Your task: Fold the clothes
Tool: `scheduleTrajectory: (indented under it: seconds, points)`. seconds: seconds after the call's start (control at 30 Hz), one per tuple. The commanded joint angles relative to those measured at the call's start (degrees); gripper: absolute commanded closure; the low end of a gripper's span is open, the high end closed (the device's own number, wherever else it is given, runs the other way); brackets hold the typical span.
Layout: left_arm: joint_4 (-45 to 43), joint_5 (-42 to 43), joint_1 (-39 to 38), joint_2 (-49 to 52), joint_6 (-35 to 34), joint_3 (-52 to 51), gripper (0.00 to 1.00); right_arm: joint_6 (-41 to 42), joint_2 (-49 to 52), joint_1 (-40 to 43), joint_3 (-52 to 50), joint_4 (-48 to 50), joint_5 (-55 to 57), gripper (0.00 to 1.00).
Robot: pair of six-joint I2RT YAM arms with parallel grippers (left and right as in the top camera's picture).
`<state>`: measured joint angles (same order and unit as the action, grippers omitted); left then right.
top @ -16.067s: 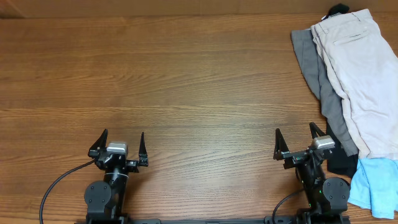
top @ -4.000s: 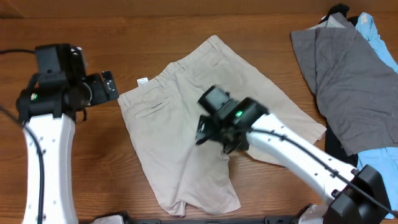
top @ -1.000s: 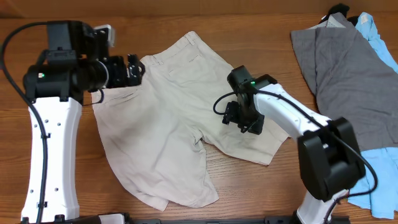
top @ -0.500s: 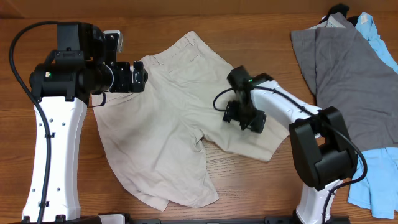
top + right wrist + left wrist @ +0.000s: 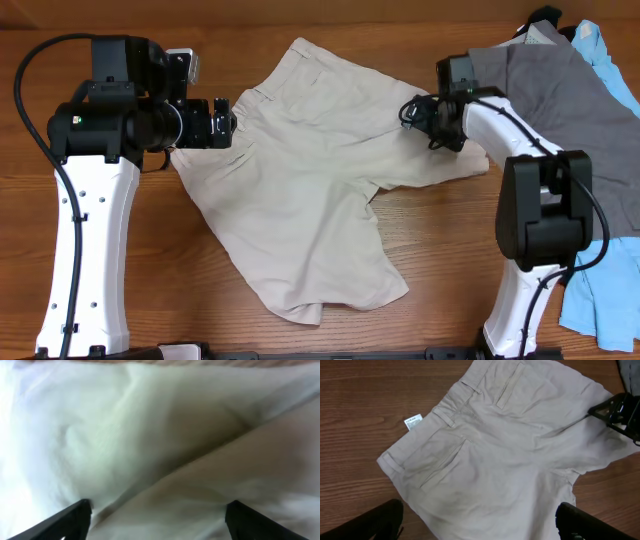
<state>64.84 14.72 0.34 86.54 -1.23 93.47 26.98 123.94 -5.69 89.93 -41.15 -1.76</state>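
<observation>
The table [image 5: 180, 290] carries the work. The khaki shorts [image 5: 300, 190] lie in its middle, back side up. The waistband [image 5: 437, 412] faces far-left, one leg [image 5: 330, 270] runs toward the near edge and the other leg [image 5: 445, 165] runs right. I judge this to be the spreading step: the cloth must lie flat and open before any fold, and it is not yet flat. Creases fan out from the right leg toward the crotch.

A grey garment [image 5: 570, 110] lies at the far right, with a light blue garment [image 5: 600, 300] at the near right. Neither is part of this job. The right leg ends just beside the grey garment, so I must not catch its edge.

My right gripper [image 5: 428, 120] sits low on the right leg, short of its hem. In its wrist view the cloth fills the frame and the fingers [image 5: 75, 517] stand wide apart with fabric between them, not pinched. I judge that it presses there to draw that leg outward.

My left gripper [image 5: 225, 125] hangs above the left end of the waistband with its jaws apart, holding nothing. From there its camera covers the upper part of the garment.

Both welt pockets [image 5: 442, 467] show, and the small white tag [image 5: 413, 422] lies on the wood just beside the waistband.
</observation>
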Motion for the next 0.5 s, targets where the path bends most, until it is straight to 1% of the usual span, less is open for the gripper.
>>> scheduleTrajectory:
  seconds: [0.0, 0.13, 0.27, 0.37, 0.47]
  points:
    - [-0.81, -0.48, -0.48, 0.48, 1.33, 0.39, 0.0, -1.97, 3.69, 0.68, 7.87, -7.04, 0.15, 0.0]
    - [-1.53, -3.17, -0.48, 0.72, 1.33, 0.39, 0.0, -1.9, 3.45, 0.68, 23.17, -26.91, -0.81, 0.0]
    - [-1.84, -4.63, -0.48, 0.74, 1.31, 0.39, 0.0, -1.95, 1.51, 0.11, 32.85, -41.27, -4.7, 0.0]
    - [-1.75, -4.61, -0.48, 0.74, 1.29, 0.39, 0.0, -1.99, -1.53, -0.55, 35.1, -46.73, -5.7, 0.0]
    - [-0.7, -4.59, -0.48, 0.74, 1.01, 0.39, 0.0, -3.52, -7.32, -1.84, 35.08, -51.91, -6.91, 0.0]
